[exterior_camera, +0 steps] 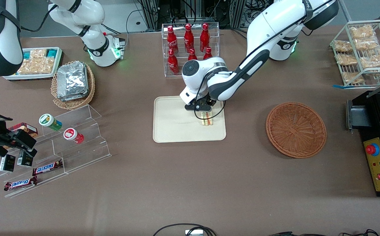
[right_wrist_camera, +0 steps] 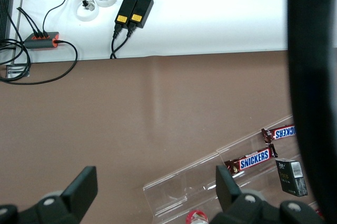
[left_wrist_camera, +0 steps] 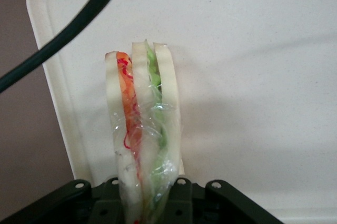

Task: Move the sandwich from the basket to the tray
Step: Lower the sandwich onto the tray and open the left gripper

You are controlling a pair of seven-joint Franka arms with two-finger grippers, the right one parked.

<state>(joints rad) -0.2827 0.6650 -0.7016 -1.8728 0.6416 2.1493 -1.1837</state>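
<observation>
The sandwich [exterior_camera: 206,120], a white-bread wedge with green and orange-red layers in clear wrap, stands on edge on the beige tray [exterior_camera: 173,129], near the tray's edge toward the working arm's end. My left gripper [exterior_camera: 205,113] is right above it, shut on the sandwich. In the left wrist view the sandwich [left_wrist_camera: 142,129] runs up from between the gripper [left_wrist_camera: 145,205], over the tray [left_wrist_camera: 253,76]. The reddish-brown basket [exterior_camera: 296,129] lies empty on the table, farther toward the working arm's end.
A clear rack of red bottles [exterior_camera: 190,42] stands just past the tray from the front camera. A tan basket of foil packets [exterior_camera: 73,83] and an acrylic stepped shelf [exterior_camera: 75,141] lie toward the parked arm's end. A black control box [exterior_camera: 378,164] stands at the working arm's end.
</observation>
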